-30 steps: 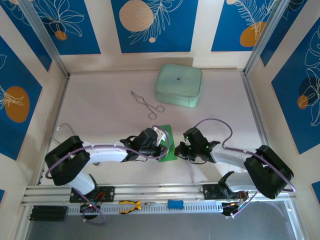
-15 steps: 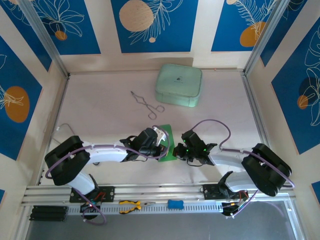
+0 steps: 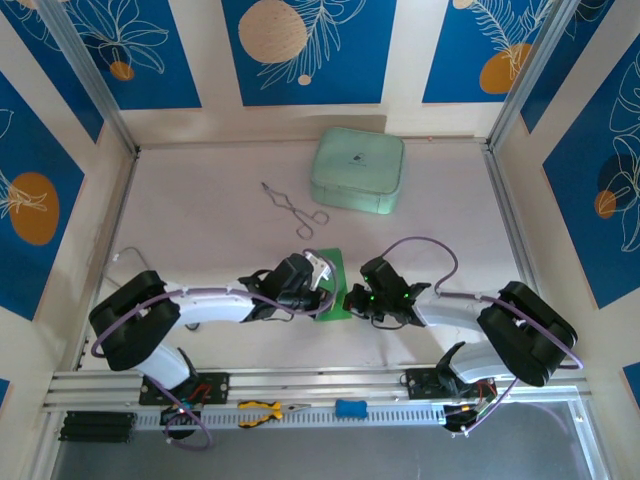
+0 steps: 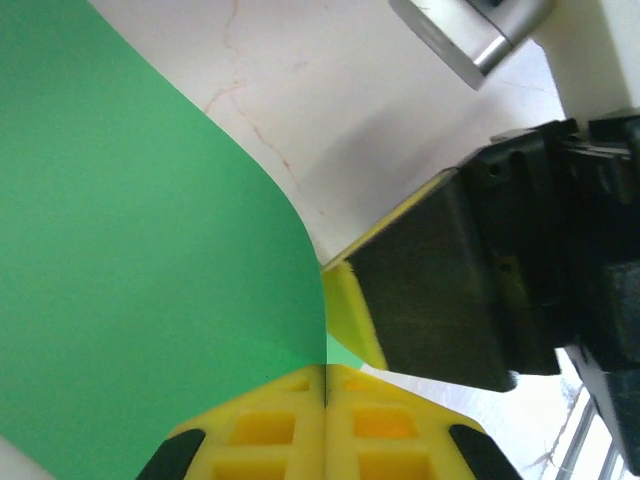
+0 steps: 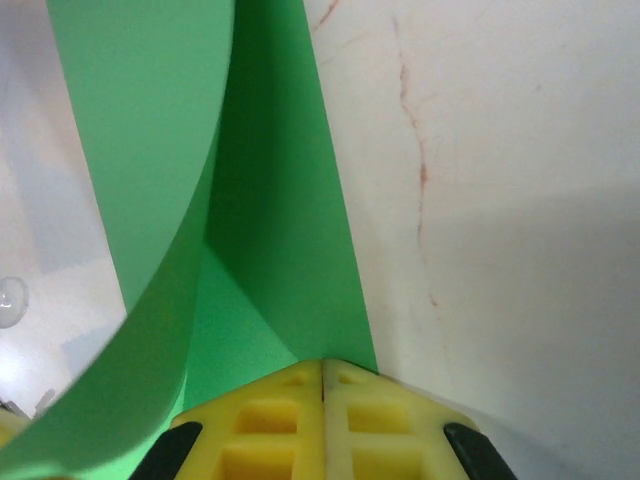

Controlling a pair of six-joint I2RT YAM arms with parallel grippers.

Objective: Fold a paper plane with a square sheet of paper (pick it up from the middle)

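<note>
Paper (image 3: 335,268) sat lower centre of the top view, curled up off the table (image 3: 200,220) between both arms. Left gripper (image 3: 322,293) fingers were pressed together, pinching its edge. Right gripper (image 3: 352,300) likewise pinched a fold. Case (image 3: 358,170) sat upper centre, well apart.

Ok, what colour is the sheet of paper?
The paper is bright green, clearest in the right wrist view.

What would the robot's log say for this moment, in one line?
left tool: shut on green paper | right tool: shut on green paper | paper: curved, pinched between both tools | mint case: far side, apart
</note>
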